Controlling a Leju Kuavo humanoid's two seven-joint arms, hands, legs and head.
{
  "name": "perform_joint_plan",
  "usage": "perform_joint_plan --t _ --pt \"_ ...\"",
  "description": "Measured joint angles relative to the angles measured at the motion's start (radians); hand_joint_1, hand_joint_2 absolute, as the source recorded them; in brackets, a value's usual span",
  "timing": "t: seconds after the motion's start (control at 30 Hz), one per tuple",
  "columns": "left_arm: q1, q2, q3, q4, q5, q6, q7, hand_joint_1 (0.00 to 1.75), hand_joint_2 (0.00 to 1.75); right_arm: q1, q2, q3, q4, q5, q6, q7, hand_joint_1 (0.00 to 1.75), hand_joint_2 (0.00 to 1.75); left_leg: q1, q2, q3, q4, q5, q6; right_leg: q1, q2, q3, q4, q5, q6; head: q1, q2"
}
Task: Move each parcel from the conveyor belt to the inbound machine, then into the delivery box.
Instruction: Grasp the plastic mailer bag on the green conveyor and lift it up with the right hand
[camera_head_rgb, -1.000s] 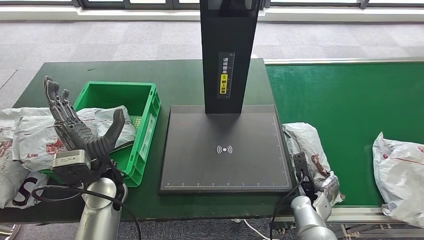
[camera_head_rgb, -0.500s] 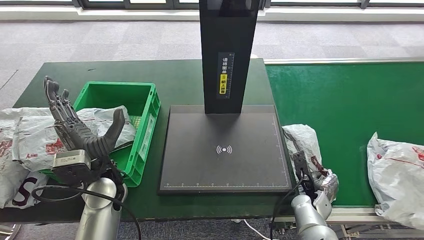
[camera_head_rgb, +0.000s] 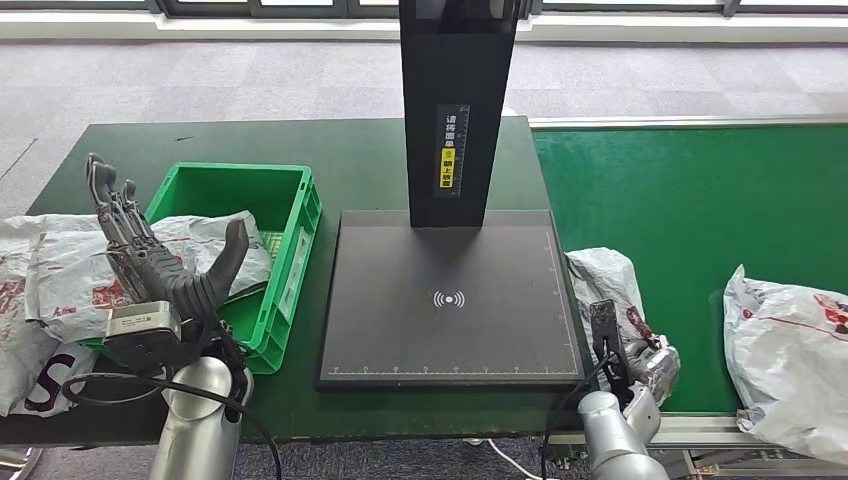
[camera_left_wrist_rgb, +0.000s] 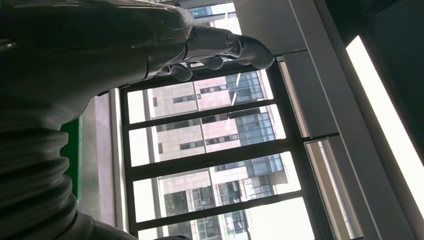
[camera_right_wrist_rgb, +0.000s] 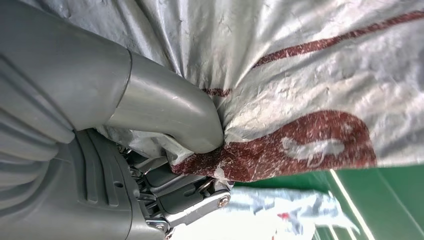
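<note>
**At the belt's near edge, the right hand grips a grey parcel**

At the near left corner of the green conveyor belt (camera_head_rgb: 690, 200), the right hand (camera_head_rgb: 640, 365) holds a crumpled grey parcel (camera_head_rgb: 610, 285) with dark red print. In the right wrist view its thumb (camera_right_wrist_rgb: 165, 117) presses into the plastic and the fingers (camera_right_wrist_rgb: 192, 195) close under the fold. This parcel lies just beside the black inbound machine (camera_head_rgb: 450, 300), whose flat plate is bare. A second parcel (camera_head_rgb: 790, 350) lies further right on the belt, well apart. The left hand (camera_head_rgb: 150, 250) is raised with its fingers spread, holding nothing, in front of the green delivery box (camera_head_rgb: 290, 250), which has a grey parcel inside. More parcels (camera_head_rgb: 40, 290) are piled on the dark green surface (camera_head_rgb: 250, 140) to the box's left.
</note>
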Motion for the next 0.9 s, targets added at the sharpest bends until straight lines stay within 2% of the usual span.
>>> perform_joint_plan --t 0.2,0.43,0.57,0.73,0.9 --pt "0.008 0.000 0.000 -0.005 -0.019 -0.010 0.001 0.00 1.75 0.072 0.052 0.055 -0.204 -0.138 -0.019 -0.096 1.75 1.75 0.000 -0.001 -0.001 0.000 0.000 0.000 0.000 0.000 -0.001 0.000 0.000 0.000 0.000 0.000" --pt "0.009 0.000 0.003 -0.009 -0.032 -0.021 0.001 0.00 1.75 0.157 0.091 0.137 -0.444 -0.207 -0.021 -0.109 1.75 1.75 0.000 -0.001 -0.002 0.000 0.000 0.000 0.000 0.000 -0.001 0.000 -0.001 0.000 0.000 0.000" --pt "0.009 -0.001 0.003 -0.011 -0.034 -0.023 0.001 0.00 1.75 0.189 0.108 0.163 -0.532 -0.216 -0.021 -0.122 1.75 1.75 0.000 -0.001 -0.002 0.000 0.000 0.000 0.000 -0.001 -0.001 0.000 -0.001 0.000 0.000 0.000" --pt "0.010 -0.004 0.014 -0.011 -0.033 -0.028 0.001 0.00 1.75 0.230 0.135 0.180 -0.656 -0.275 -0.021 -0.177 1.75 1.75 0.000 -0.001 -0.002 0.000 0.000 0.000 0.000 -0.001 -0.002 0.000 -0.001 0.000 0.000 0.000" --pt "0.010 -0.006 0.028 -0.011 -0.031 -0.030 0.001 0.00 1.75 0.246 0.141 0.197 -0.749 -0.314 -0.020 -0.197 1.75 1.75 0.000 -0.001 -0.002 0.000 0.000 0.000 -0.001 0.000 -0.002 0.000 -0.001 0.000 0.000 0.000"
